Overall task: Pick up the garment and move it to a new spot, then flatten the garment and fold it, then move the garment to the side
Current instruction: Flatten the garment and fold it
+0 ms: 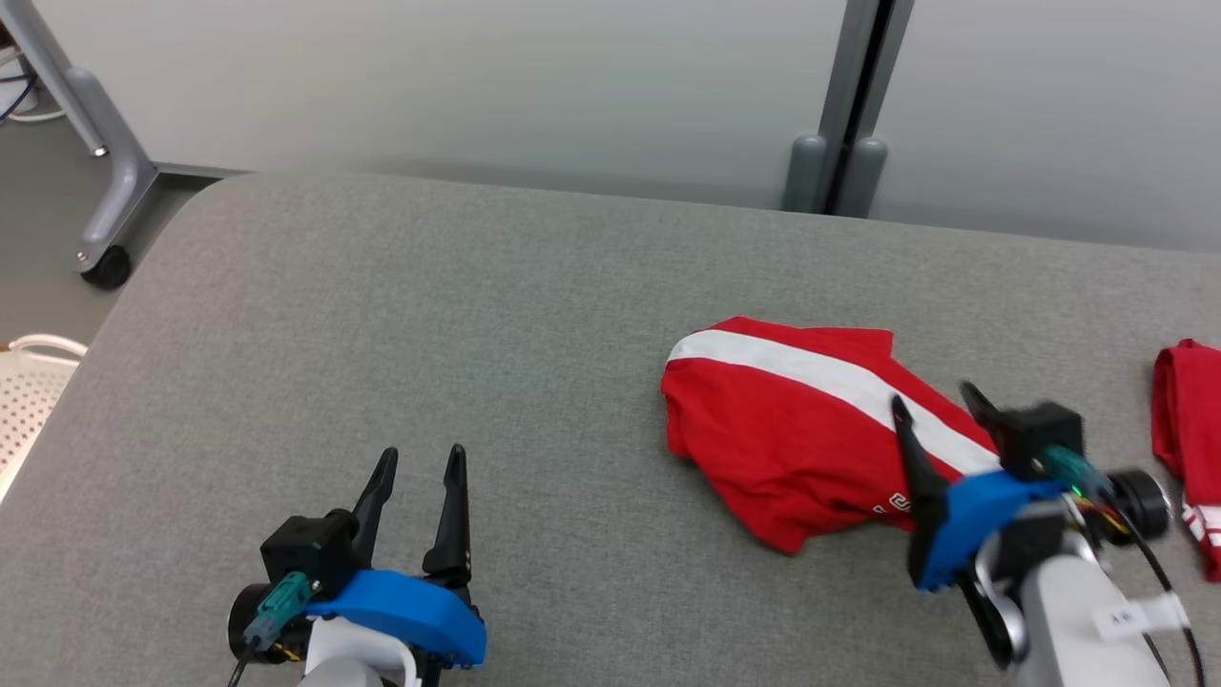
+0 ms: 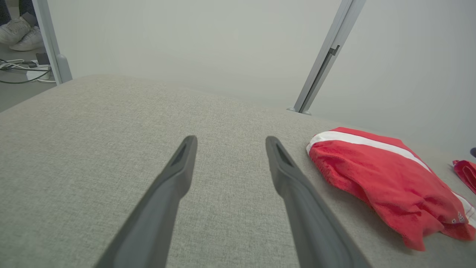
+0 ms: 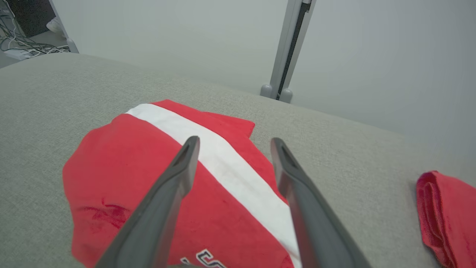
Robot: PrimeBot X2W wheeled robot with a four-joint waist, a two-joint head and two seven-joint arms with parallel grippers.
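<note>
Grey woven fabric covers the bench (image 1: 382,315), and on its right half lies the red cloth garment with a broad white stripe (image 1: 792,429), well apart from the left edge and short of the right one.

Finding: the garment looks bunched into a crumpled, slightly lumpy heap. The stripe runs diagonally across its top, black-and-white lettering (image 3: 202,257) shows near its near edge, and its near corner tapers to a loose point. A second red cloth, folded, sits at the right edge of the bench.

Right gripper (image 1: 931,394) hangs over the near-right part of the garment, its fingers (image 3: 169,201) spread, with cloth beneath them and nothing pinched. Left gripper (image 1: 424,448) rests over bare bench towards the near-left corner, fingers (image 2: 171,193) likewise spread and empty.

Assessment: folding has not begun; the step in hand seems to be picking up the garment to move it to a new spot. Recommendation: bite low through all layers at the thick near edge, not the top ply alone, then slide or lift the garment to a clear spot for flattening. Keep it clear of the second cloth.
</note>
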